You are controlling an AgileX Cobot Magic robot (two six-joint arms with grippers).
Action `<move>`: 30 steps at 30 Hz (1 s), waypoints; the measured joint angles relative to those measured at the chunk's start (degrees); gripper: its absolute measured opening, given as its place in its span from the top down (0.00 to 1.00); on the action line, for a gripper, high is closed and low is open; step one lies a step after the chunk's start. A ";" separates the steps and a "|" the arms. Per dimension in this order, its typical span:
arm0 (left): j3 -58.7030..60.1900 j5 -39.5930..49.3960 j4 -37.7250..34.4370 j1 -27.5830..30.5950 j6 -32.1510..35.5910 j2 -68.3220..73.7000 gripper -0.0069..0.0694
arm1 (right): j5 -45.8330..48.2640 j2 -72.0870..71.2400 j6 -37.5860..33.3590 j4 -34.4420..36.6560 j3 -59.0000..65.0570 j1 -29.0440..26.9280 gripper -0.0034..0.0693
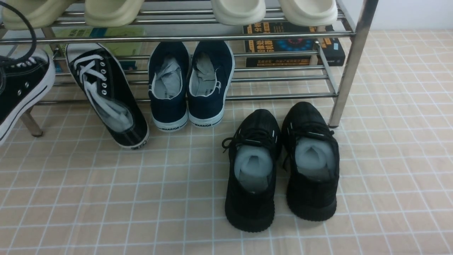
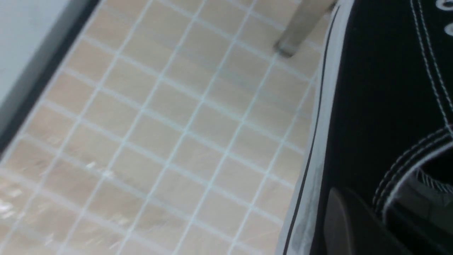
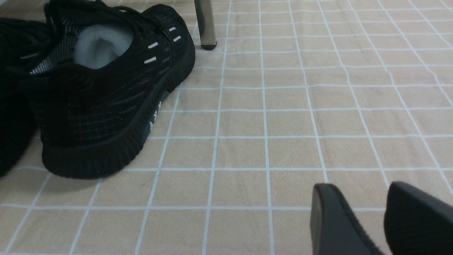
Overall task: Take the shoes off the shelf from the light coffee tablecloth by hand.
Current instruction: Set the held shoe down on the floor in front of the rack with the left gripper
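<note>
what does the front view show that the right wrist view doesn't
Only the front view: the shelf tiers with cream slippers, navy slip-ons, books, and two canvas sneakers, one of them tilted at the left edge. Only the right wrist view: the right gripper, empty, fingertips slightly apart. Both: the black sneakers, a shelf leg and the tablecloth.

Our left gripper (image 2: 357, 216) is clamped tight on the canvas sneaker (image 2: 371, 106). Both of its dark fingers (image 2: 341, 223) show, one pressed flat against the sneaker's outer side just beside the heel opening, the other inside it. Our right gripper (image 3: 361, 193) hangs low, its two black fingers (image 3: 332, 223) standing slightly apart with nothing held between them.
</note>
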 joint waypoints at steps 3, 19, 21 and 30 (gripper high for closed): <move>0.00 4.26 2.95 0.00 -0.87 -0.33 0.89 | 0.00 0.00 0.00 0.00 0.00 0.00 0.62; 13.41 -0.65 2.66 0.00 -6.40 -0.93 0.89 | 0.00 0.00 0.00 0.00 0.00 0.00 0.62; 16.82 -4.66 1.65 0.00 -6.77 -0.93 0.89 | 0.00 0.00 0.00 0.05 0.00 0.00 0.62; 25.20 -17.98 -1.05 -0.11 -7.17 -0.93 0.89 | 0.00 0.00 0.00 0.05 0.00 0.00 0.62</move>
